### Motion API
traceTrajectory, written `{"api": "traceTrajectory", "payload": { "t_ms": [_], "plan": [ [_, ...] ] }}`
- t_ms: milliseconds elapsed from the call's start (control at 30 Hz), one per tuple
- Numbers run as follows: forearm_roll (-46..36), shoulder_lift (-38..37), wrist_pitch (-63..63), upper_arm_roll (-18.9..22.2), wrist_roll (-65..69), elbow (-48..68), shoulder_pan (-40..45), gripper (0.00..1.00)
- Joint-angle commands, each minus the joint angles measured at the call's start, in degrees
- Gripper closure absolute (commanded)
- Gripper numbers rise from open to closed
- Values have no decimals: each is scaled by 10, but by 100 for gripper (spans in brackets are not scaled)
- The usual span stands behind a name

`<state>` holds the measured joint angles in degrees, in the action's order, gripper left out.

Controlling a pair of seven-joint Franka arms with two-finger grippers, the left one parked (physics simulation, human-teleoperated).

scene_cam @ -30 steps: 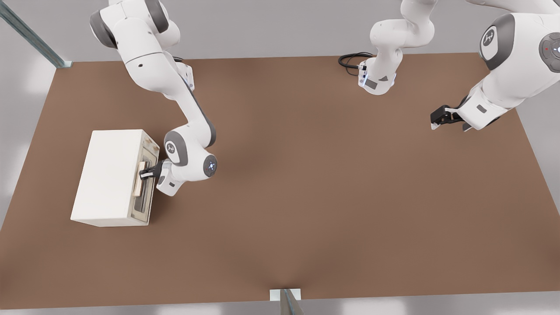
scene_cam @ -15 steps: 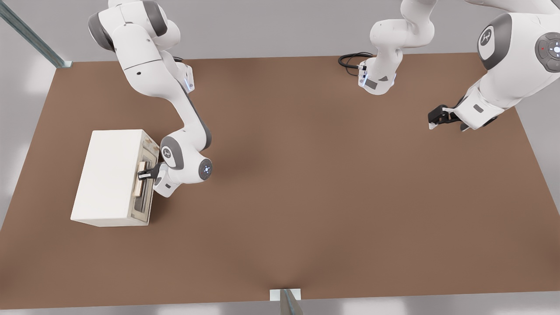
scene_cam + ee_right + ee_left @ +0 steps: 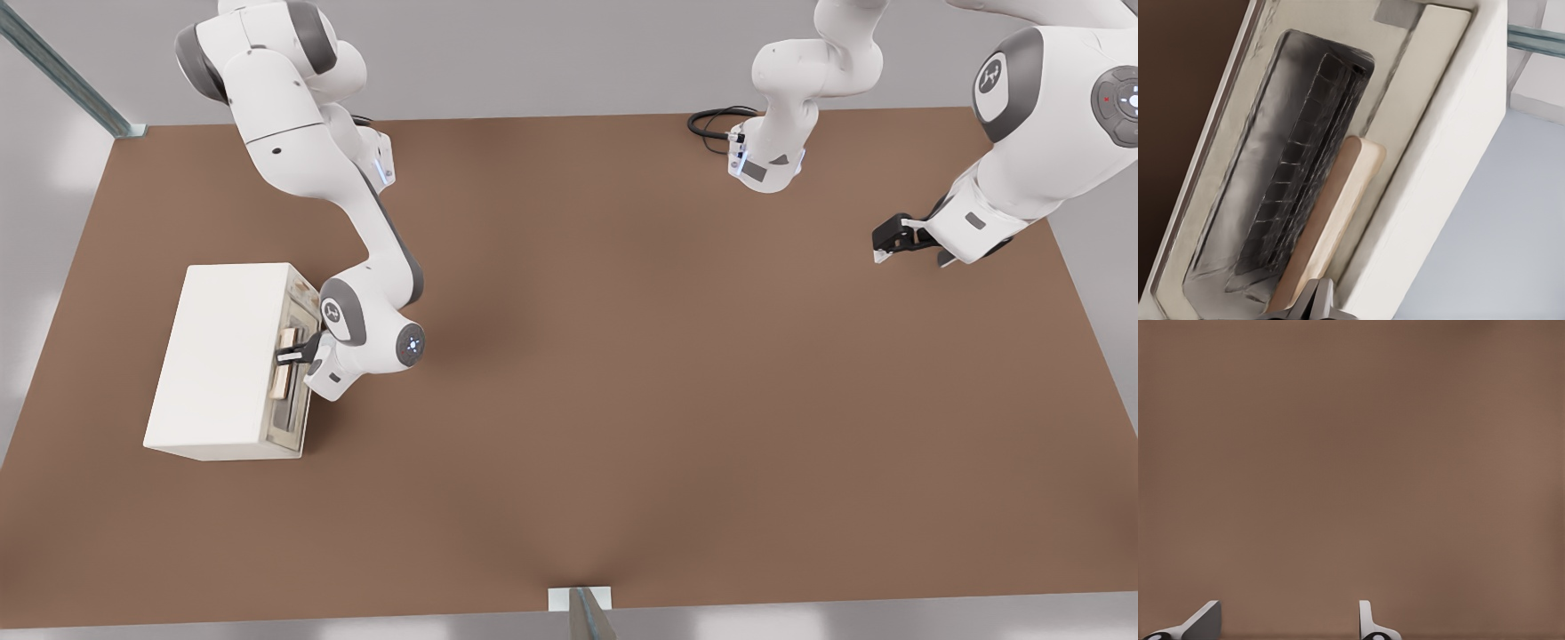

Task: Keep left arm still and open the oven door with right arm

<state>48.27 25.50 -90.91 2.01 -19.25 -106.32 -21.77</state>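
While the oven door [image 3: 298, 373] sits closed at the counter's [image 3: 622, 400] end on the front view's left, the right arm's gripper [image 3: 289, 356] reaches its tan bar handle [image 3: 1331, 227] — whether the fingers have clamped cannot be told. Rigid and hinged, the door likely wants a steady pull from that bar — not the glass.

Brown table [image 3: 676, 373], grey floor [image 3: 533, 62] around it.
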Motion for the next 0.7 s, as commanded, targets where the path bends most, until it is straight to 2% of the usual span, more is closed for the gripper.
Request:
{"api": "traceTrajectory", "payload": {
  "t_ms": [0,267,433,533,567,600,633,667],
  "plan": [
    [0,0,-3,0,-20,-2,0,79],
    [-12,4,-1,-4,-34,20,-38,79],
    [-136,85,98,-4,17,214,-74,79],
    [-215,112,146,0,112,326,-51,79],
    [-258,107,148,0,156,342,-20,75],
    [-319,107,148,0,206,367,28,9],
    [-368,98,148,0,215,377,66,0],
    [-422,76,148,0,228,380,106,0]
  ]
}}
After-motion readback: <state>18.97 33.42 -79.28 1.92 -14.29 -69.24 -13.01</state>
